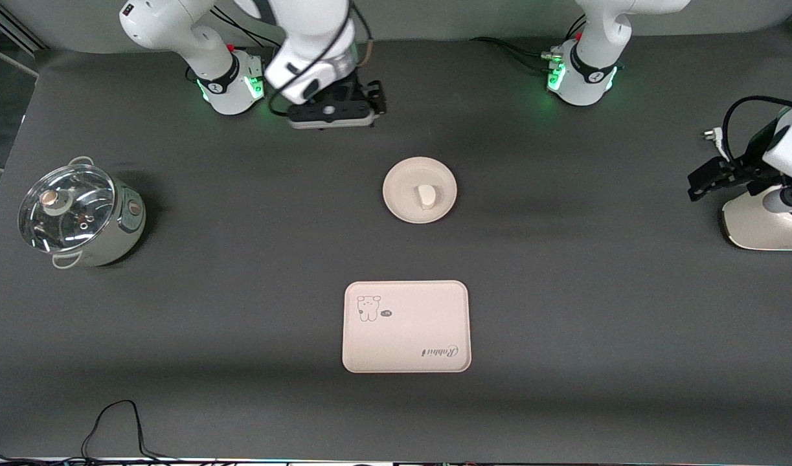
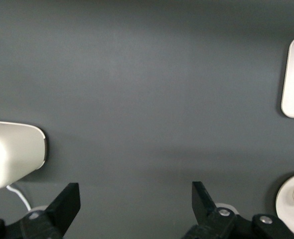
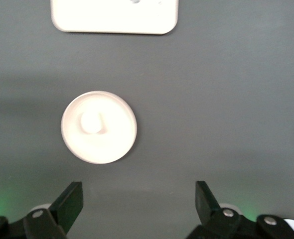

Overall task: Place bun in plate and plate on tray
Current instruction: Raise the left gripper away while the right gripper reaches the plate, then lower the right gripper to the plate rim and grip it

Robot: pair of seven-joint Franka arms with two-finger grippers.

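Black end effectors, left [image 2: 134,206] and right [image 3: 137,204], wide apart, empty.

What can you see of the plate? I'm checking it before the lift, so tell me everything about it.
The plate is round, cream-white and plain, matte like moulded fibre or ceramic, with a shallow raised rim. It lies flat and upright on the dark table, mid-table, farther from the front camera than the tray and apart from it. The bun sits in it, slightly off centre. Nothing else touches it; neither gripper is at it. The right wrist view shows it whole.
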